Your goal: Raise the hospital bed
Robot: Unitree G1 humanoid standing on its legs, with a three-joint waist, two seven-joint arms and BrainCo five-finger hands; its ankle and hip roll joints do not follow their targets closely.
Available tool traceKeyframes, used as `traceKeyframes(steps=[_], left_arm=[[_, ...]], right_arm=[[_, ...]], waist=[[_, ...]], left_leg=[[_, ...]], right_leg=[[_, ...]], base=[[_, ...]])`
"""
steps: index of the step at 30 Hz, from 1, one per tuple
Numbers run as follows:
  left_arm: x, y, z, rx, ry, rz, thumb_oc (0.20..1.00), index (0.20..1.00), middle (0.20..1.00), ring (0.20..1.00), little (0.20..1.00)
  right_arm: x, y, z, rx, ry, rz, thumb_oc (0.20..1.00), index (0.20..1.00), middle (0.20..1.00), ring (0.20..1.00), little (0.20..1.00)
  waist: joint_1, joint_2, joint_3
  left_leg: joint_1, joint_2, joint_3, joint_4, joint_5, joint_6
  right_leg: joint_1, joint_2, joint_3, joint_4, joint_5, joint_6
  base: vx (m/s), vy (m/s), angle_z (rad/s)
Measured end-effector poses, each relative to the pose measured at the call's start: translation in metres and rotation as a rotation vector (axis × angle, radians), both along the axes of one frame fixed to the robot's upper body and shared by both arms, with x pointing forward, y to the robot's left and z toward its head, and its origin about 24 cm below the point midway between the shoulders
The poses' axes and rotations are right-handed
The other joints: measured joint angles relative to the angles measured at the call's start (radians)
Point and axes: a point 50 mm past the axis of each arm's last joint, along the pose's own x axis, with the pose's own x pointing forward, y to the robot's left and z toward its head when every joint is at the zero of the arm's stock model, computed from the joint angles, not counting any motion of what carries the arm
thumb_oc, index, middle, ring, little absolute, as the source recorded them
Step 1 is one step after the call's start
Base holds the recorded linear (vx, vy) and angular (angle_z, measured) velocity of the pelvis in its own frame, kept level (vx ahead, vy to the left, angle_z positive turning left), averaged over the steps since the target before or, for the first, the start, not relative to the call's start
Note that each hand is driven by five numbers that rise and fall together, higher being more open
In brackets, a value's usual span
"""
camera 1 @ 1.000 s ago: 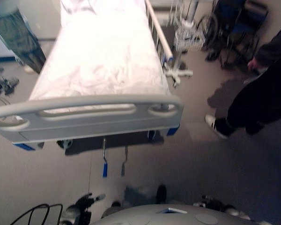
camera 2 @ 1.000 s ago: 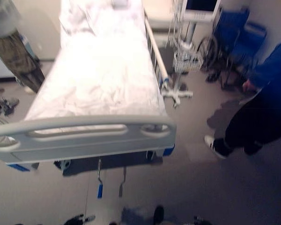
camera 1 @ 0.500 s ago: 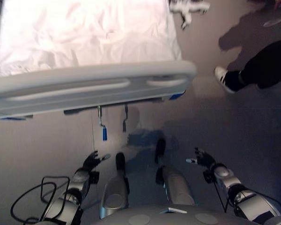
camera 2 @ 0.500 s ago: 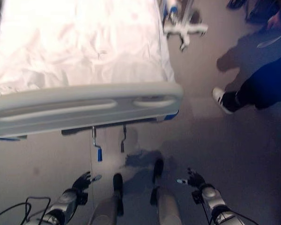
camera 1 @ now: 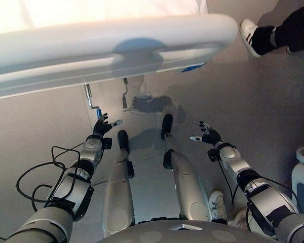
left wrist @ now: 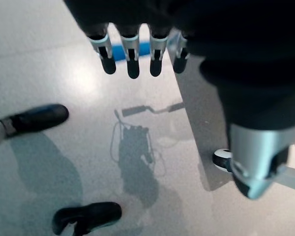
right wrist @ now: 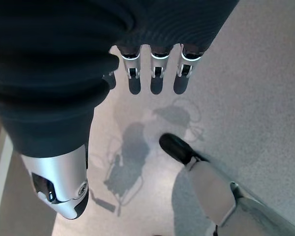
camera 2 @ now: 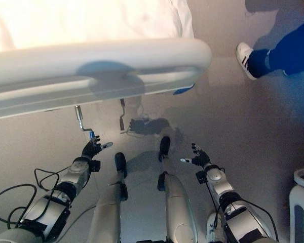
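The left robot hand (camera 1: 101, 126) hangs low with fingers straight and spread, holding nothing, just short of the blue-handled metal crank (camera 1: 92, 103) that sticks out from under the grey plastic footboard (camera 1: 111, 48) of the white-sheeted hospital bed (camera 2: 86, 20). The crank's shadow falls on the floor beside it. The right robot hand (camera 1: 206, 135) is likewise open and empty, well apart over the grey floor (camera 1: 243, 101). A person's white shoe (camera 1: 249, 35) stands off to the right. Judging by this, the reach for the crank is in hand; next the left fingers must close round the blue grip and turn it.
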Motion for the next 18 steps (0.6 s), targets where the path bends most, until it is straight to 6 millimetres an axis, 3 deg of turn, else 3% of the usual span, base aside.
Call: traceKeyframes(steps=[10, 18], left_arm=[[0.009, -0.001, 0.011, -0.007, -0.039, 0.025, 1.000, 1.000, 1.000, 1.000, 1.000], [0.016, 0.012, 0.027, 0.018, -0.097, 0.064, 1.000, 1.000, 1.000, 1.000, 1.000]], right_arm=[[0.006, 0.007, 0.010, -0.004, -0.064, 0.026, 1.000, 1.000, 1.000, 1.000, 1.000], [0.017, 0.016, 0.035, 0.007, -0.196, 0.072, 1.000, 1.000, 1.000, 1.000, 1.000]], waist=[[-0.003, -0.002, 0.001], [-0.032, -0.013, 0.007]], left_leg=[[-0.155, 0.009, -0.012, 0.099, -0.021, -0.001], [-0.263, 0.021, -0.020, 0.158, -0.034, 0.001]], right_leg=[[-0.111, 0.009, 0.018, 0.006, 0.019, 0.001], [-0.186, 0.016, 0.024, 0.004, 0.039, -0.004]], base=[[-0.01, 0.003, -0.01], [0.00, 0.000, 0.00]])
